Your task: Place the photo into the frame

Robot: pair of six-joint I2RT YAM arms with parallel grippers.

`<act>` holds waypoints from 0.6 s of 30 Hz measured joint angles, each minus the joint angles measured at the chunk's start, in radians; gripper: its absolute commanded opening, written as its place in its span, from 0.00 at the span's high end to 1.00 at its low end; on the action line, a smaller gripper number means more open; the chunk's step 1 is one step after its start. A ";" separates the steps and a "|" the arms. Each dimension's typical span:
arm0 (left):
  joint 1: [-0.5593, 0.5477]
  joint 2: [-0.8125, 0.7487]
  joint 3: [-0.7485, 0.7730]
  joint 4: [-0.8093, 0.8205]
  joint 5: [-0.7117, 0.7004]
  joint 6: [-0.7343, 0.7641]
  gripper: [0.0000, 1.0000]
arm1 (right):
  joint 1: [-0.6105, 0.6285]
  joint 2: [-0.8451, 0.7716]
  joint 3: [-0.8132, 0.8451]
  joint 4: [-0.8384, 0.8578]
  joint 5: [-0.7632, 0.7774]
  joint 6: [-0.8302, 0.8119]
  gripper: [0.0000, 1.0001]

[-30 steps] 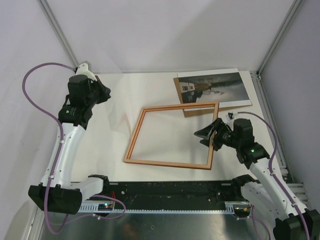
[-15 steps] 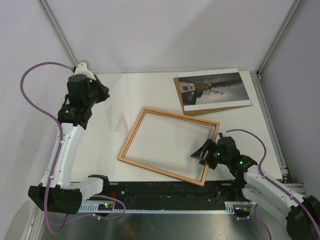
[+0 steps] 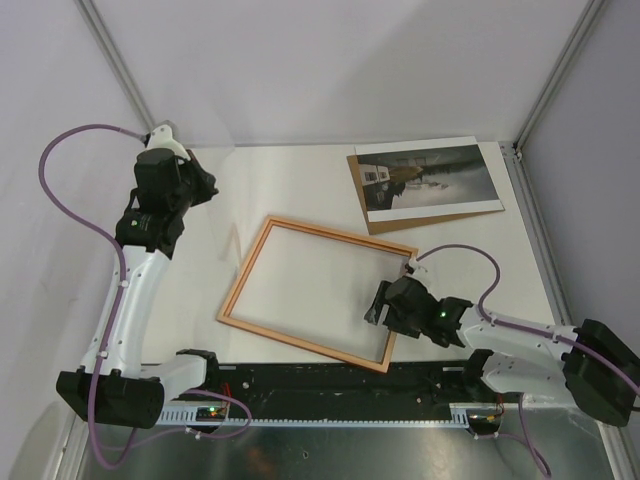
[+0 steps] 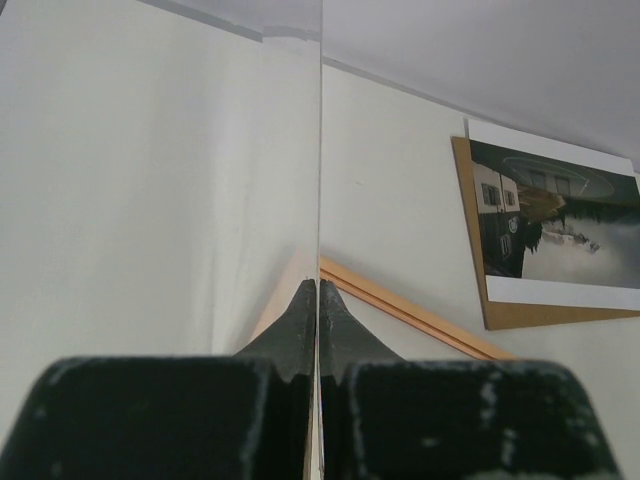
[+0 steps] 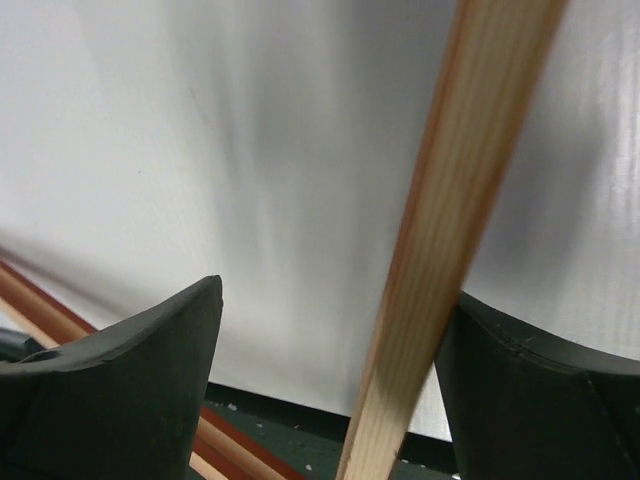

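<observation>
The frame (image 3: 340,235) lies flat and askew in the middle of the table (image 3: 300,180), its near corner reaching the table's front edge. The right gripper (image 3: 375,305) sits low at the frame's right rail. From its wrist camera the fingers (image 5: 120,380) stand spread, with the pale wooden rail (image 5: 430,280) running between them, much closer to the right finger; nothing is clamped.

The photo (image 3: 428,172) rests on a brown board (image 3: 392,224) at the far right of the table, right beside the frame.

The left gripper (image 3: 208,185) hangs raised over the far left corner. Its fingers (image 4: 300,330) are pressed together on what looks like a thin clear sheet (image 4: 320,150), seen edge-on and rising straight up from between them. Past it I can see a stretch of the frame's rail and the photo.
</observation>
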 measured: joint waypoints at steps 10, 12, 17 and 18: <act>0.000 0.002 0.017 -0.011 -0.016 -0.002 1.00 | 0.055 -0.014 0.079 -0.269 0.115 -0.029 0.10; 0.000 0.002 0.021 -0.013 -0.019 -0.003 1.00 | 0.056 -0.058 0.110 -0.336 0.144 -0.047 0.11; 0.000 0.002 0.022 -0.014 -0.023 -0.010 1.00 | -0.040 -0.111 0.229 -0.271 0.168 -0.252 0.12; 0.000 0.002 0.022 -0.014 -0.022 -0.011 1.00 | -0.088 -0.092 0.249 -0.219 0.157 -0.311 0.12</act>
